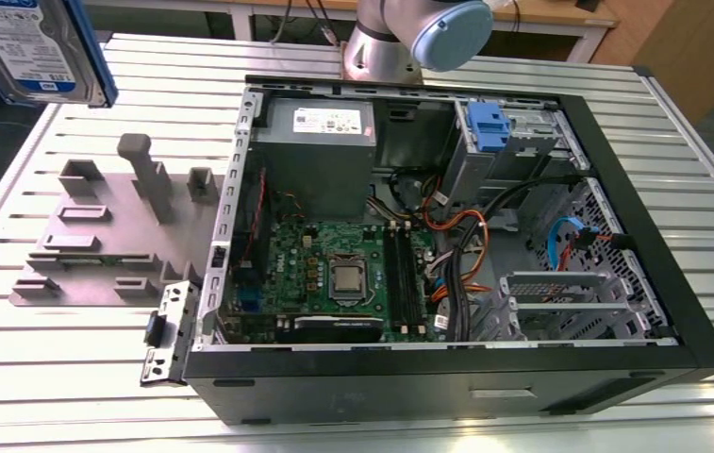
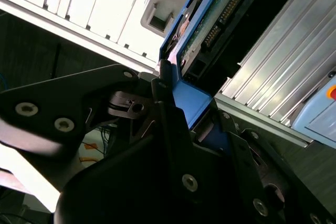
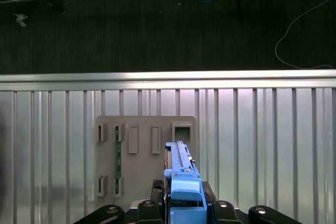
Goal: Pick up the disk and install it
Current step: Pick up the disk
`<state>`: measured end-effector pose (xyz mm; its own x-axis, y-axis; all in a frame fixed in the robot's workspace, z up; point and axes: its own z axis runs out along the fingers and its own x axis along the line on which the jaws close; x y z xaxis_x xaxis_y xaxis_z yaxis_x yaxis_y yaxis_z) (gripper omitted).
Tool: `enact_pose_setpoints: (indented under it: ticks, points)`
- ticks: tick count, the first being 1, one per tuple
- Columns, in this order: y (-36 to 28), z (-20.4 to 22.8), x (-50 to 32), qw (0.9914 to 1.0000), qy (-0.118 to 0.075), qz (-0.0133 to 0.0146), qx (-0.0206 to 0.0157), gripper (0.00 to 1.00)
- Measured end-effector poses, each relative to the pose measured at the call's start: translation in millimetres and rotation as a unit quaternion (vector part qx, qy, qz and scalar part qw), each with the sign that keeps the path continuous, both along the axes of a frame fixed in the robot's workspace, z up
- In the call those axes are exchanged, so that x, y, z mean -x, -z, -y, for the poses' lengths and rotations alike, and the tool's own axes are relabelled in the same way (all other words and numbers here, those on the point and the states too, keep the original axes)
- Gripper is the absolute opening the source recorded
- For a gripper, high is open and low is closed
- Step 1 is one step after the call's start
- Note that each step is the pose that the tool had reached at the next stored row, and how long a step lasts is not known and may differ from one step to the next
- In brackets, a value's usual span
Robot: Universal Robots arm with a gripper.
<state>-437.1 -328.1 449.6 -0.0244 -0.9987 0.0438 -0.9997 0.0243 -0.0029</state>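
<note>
Between tight jaws, the disk (image 3: 182, 182)

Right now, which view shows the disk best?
The exterior view: the disk shows its labelled face, though cropped by the frame edge. The second wrist view shows its circuit board and connectors; the first wrist view sees its blue bracket edge-on.

The disk (image 1: 24, 47) has a glossy face and a smooth blue plastic bracket (image 3: 185, 191); the counter (image 1: 55, 377) is ribbed, shiny metal; the holder (image 1: 92, 236), matt plastic.
</note>
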Motion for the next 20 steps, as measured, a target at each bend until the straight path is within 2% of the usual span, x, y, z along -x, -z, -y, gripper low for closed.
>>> enact_pose_setpoints:
  ticks: [20]
  points:
    - [-6.2,0.0,0.0,1.00000,0.000,0.0000,0.0015,0.36]
